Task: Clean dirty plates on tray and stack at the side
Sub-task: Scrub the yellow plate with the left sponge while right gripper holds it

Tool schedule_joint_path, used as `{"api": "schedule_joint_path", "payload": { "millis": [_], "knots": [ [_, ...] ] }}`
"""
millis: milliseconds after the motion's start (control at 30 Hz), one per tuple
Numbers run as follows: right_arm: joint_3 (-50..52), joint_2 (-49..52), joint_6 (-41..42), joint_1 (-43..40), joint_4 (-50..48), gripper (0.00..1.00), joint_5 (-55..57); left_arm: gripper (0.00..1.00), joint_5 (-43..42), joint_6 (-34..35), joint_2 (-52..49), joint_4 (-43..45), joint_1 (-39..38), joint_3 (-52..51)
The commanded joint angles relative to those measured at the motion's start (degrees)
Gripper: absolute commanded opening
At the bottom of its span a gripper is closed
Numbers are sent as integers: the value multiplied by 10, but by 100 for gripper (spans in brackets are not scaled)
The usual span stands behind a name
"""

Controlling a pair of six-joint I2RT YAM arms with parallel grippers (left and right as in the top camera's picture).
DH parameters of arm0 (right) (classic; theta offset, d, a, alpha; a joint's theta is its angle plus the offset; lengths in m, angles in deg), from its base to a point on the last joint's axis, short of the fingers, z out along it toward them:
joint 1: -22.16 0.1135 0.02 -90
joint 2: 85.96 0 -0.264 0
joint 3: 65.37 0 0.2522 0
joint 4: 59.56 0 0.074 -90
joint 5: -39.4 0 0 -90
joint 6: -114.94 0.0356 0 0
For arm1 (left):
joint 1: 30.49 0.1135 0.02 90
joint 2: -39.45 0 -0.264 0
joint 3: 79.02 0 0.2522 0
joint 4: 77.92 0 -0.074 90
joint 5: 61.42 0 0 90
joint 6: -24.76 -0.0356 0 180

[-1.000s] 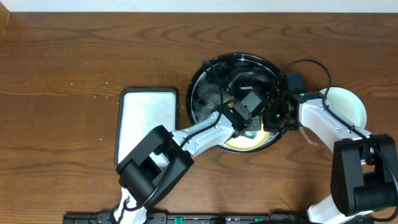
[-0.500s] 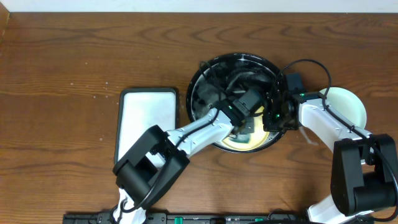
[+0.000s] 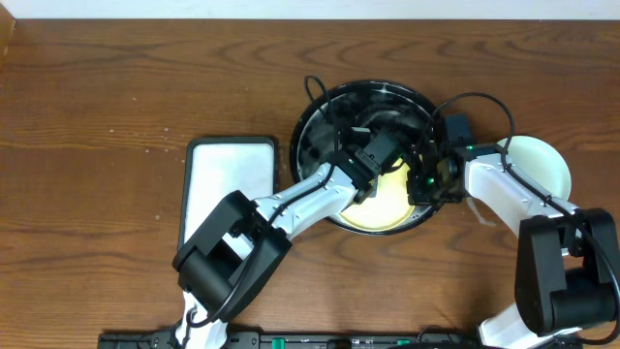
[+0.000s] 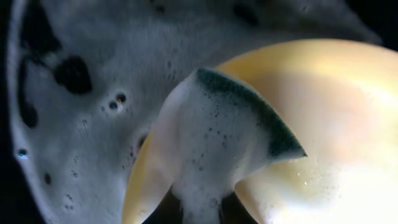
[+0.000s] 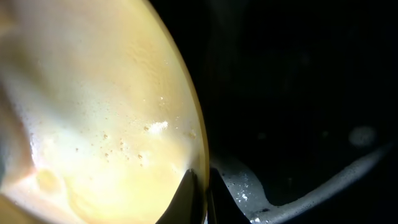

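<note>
Dark-brown wood-grain tabletop (image 3: 116, 87) under me, edge to edge. Pale strip (image 3: 291, 8) beyond it at 12 o'clock. Light soft and even across the wood.

1. White rectangular tray (image 3: 229, 184), black rim, rounded corners. You find it at 9 o'clock in your overhead view, long sides running 12 to 6. Its 6 o'clock end is hidden.
2. Sponge (image 4: 217, 143), in your left wrist view. It is bent, with a green scouring face along its 1 o'clock edge and the rest coated in white lather.
3. Suds (image 4: 81, 124). You see a white film with dark holes and small bubbles, spreading from 9 to 12 o'clock of the sponge.
4. Pale strip (image 3: 291, 8), along your overhead 12 o'clock edge.
5. Black rail (image 3: 320, 341), along the 6 o'clock edge.
</note>
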Motion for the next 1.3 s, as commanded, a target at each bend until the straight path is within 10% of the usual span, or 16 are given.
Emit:
{"api": "schedule_joint_path", "payload": {
  "millis": [0,600,900,1267],
  "knots": [
    [13,14,-35,-4,17,1,65,8,121,-55,10,19,27,-10],
    [13,14,-39,-4,24,1,79,8,116,-59,103,141,37,-10],
    [13,14,-39,-4,24,1,79,8,-165,-7,132,83,34,-19],
    [13,14,-39,-4,24,1,79,8,-273,-7,42,145,35,-41]
  ]
}}
